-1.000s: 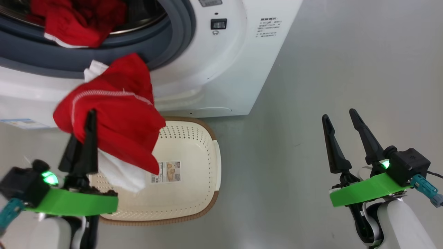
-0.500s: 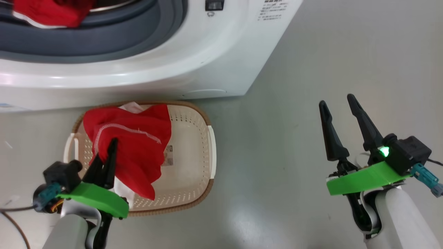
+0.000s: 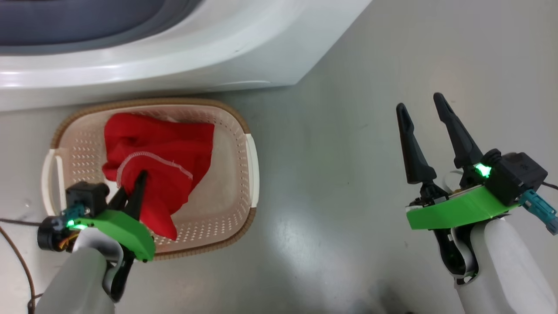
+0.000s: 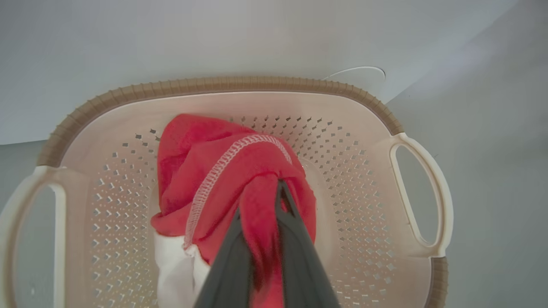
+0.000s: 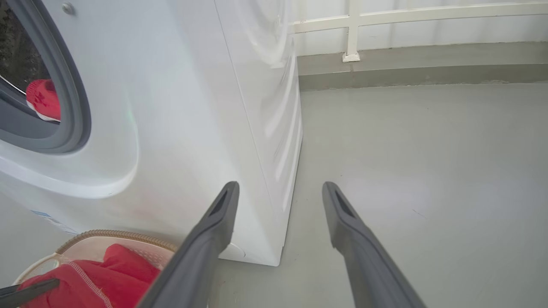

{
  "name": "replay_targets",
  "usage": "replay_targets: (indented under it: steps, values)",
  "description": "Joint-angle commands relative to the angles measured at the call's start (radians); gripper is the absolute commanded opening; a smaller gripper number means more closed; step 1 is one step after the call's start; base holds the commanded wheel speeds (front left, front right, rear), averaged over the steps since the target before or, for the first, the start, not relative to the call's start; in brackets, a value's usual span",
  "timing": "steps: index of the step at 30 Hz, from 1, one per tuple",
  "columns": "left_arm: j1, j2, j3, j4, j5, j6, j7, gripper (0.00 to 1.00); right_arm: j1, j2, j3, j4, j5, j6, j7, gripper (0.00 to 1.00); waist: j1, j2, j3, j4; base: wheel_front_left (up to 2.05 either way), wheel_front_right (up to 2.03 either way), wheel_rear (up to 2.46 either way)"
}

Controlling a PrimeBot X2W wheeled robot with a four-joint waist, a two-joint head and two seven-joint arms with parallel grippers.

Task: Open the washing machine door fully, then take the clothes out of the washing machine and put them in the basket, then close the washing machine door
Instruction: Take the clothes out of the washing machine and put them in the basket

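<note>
A red garment with white trim, part of the clothes [image 3: 161, 148], hangs down into the cream basket [image 3: 246, 144] on the floor before the washing machine [image 3: 174, 65]. My left gripper [image 3: 138, 179] is shut on its upper fold. In the left wrist view the fingers pinch the red cloth [image 4: 205, 167] over the basket's perforated bottom [image 4: 351, 179]. My right gripper [image 3: 420, 104] stands open above bare floor to the right, holding nothing. In the right wrist view more red clothes [image 5: 43, 100] lie inside the machine's opening [image 5: 77, 107]. The washing machine door is out of view.
Grey floor [image 3: 340, 174] stretches right of the basket and machine. A low wall with a white railing [image 5: 351, 38] runs behind the machine. A dark cable [image 3: 17, 248] trails on the floor at the lower left.
The head camera has tilted down. My left gripper has carried the red garment from in front of the drum opening down into the basket. The right gripper stays open.
</note>
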Motion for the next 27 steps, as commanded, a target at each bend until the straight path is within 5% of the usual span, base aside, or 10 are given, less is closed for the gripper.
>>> replay_targets:
  steps: [1,14,17,18,19,27]
  values:
    - [-0.012,0.04,0.011,0.011,-0.014,-0.005,-0.006,0.0,-0.001,0.002,0.03,-0.029,0.008,0.006,-0.006,1.0,0.0,0.0,0.042,-0.022,0.0,0.0,0.0]
    - [-0.099,0.074,-0.062,0.12,-0.1,-0.005,-0.006,0.04,-0.017,0.002,0.05,-0.04,0.007,0.006,-0.006,1.0,0.0,0.0,0.092,-0.043,0.0,0.0,0.0]
    - [-0.112,0.081,-0.064,0.128,-0.119,-0.005,-0.006,0.49,-0.019,0.002,0.052,-0.039,0.007,0.006,-0.006,1.0,0.0,0.0,0.094,-0.043,0.0,0.0,0.0]
    - [-0.113,0.083,-0.063,0.126,-0.12,-0.005,-0.006,0.8,-0.02,0.002,0.052,-0.038,0.007,0.006,-0.006,1.0,0.0,0.0,0.093,-0.042,0.0,0.0,0.0]
    - [-0.113,0.084,-0.062,0.125,-0.122,-0.005,-0.006,1.0,-0.02,0.002,0.052,-0.037,0.007,0.006,-0.006,1.0,0.0,0.0,0.091,-0.042,0.0,0.0,0.0]
    - [-0.091,0.073,-0.041,0.118,-0.131,-0.005,-0.006,1.0,-0.018,0.002,0.047,-0.029,0.005,0.006,-0.006,1.0,0.0,0.0,0.052,-0.032,0.0,0.0,0.0]
